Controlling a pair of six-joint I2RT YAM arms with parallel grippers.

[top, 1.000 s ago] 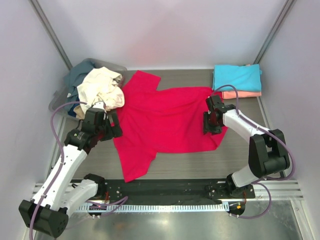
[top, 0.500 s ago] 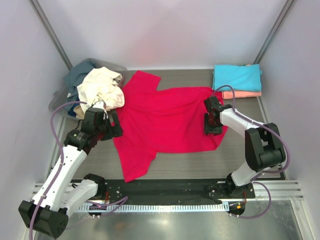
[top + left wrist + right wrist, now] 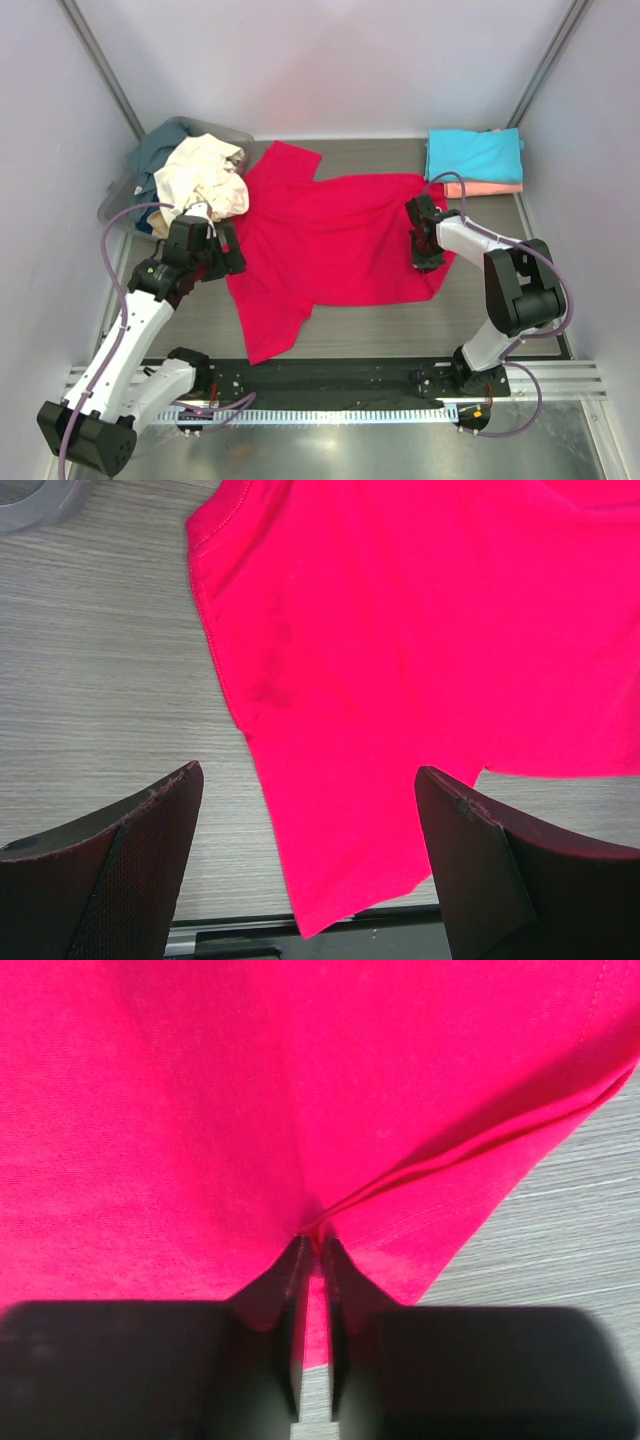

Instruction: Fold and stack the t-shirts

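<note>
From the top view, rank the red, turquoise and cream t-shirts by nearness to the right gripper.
1. Red t-shirt, pinched in the right gripper.
2. Turquoise t-shirt, folded, far right.
3. Cream t-shirt, crumpled, far left.

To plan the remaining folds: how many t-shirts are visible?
5. Crimson red cloth t-shirt spread at centre; folded turquoise t-shirt stacked on salmon pink t-shirt, far right; crumpled cream t-shirt over slate blue t-shirt in the grey plastic tub, far left. Others may hide there.
</note>
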